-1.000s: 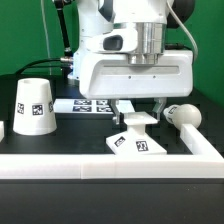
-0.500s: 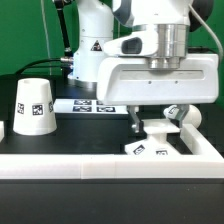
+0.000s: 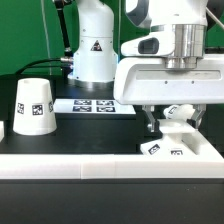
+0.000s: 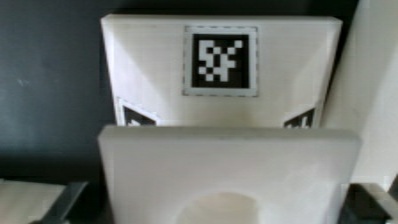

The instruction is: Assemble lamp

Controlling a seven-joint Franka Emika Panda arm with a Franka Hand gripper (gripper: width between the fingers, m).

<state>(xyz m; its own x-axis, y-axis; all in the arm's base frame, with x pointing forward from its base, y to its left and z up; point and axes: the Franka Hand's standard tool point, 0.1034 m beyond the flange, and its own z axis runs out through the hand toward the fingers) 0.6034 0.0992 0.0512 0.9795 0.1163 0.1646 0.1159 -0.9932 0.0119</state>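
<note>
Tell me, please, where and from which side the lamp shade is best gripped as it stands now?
Probably near its narrow top, coming straight down from above. The shade stands upright with its wide end down, clear of the other parts, and its taper makes the top the slimmest span for two fingers. For now the gripper is closed on the base.

Reference landmark: the base (image 3: 168, 146). The border wall (image 3: 90, 162) ran just in front of the base and turned back along its side toward the exterior view's right, closing both approaches. The bulb (image 3: 183, 113) lay just behind the base and obstructed the rear. The gripper (image 3: 172, 126) filled the space directly above it. To the exterior view's left of the base, the table (image 3: 100, 132) offered an open lane as far as the shade (image 3: 33, 106), well apart. The marker board (image 3: 95, 104) lay flat behind that lane.
</note>
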